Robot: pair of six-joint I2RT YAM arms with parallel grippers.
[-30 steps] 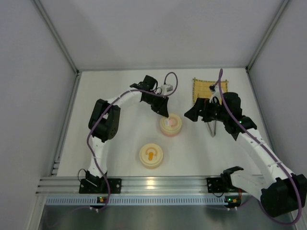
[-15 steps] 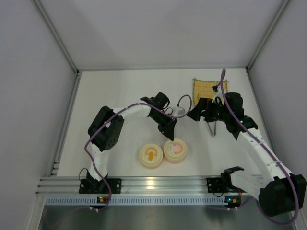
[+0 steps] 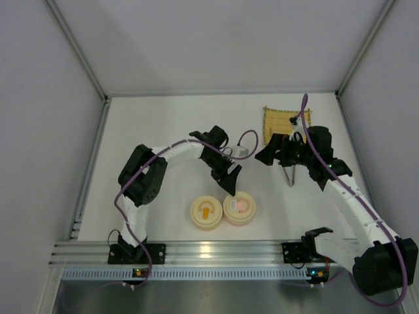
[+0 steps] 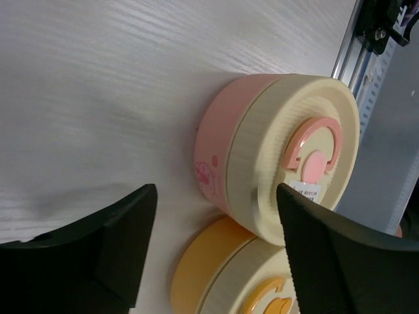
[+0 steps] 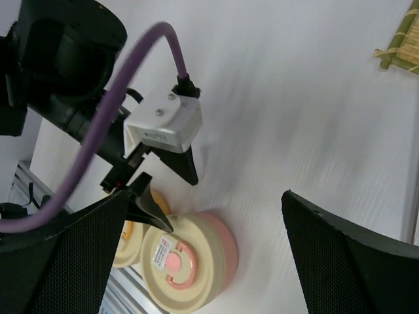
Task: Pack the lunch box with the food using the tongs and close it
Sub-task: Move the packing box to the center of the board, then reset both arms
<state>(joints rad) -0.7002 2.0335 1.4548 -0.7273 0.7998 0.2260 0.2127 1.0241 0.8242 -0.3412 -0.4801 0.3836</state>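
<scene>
Pink round plastic lunch box (image 3: 238, 208), cream top (image 4: 298, 144) on, now sits lower centre on the bench (image 3: 163, 131) beside the yellow round box (image 3: 207, 213); left tool (image 3: 230, 186) has let go, wide. Right tool (image 3: 264, 156), wide, near slim silver tongs (image 3: 290, 175): we expect packing next.

The pink round plastic bowl (image 4: 213, 157) has a small darker pink print on its side. Its ribbed cream lid (image 4: 275, 131) carries a pink arc and dot. The orange-yellow round plastic bowl (image 4: 203, 275) has a cream top (image 4: 258, 297) marked orange. The white table (image 4: 98, 85) shows fine grain. My left gripper (image 4: 216, 188) is black.
</scene>
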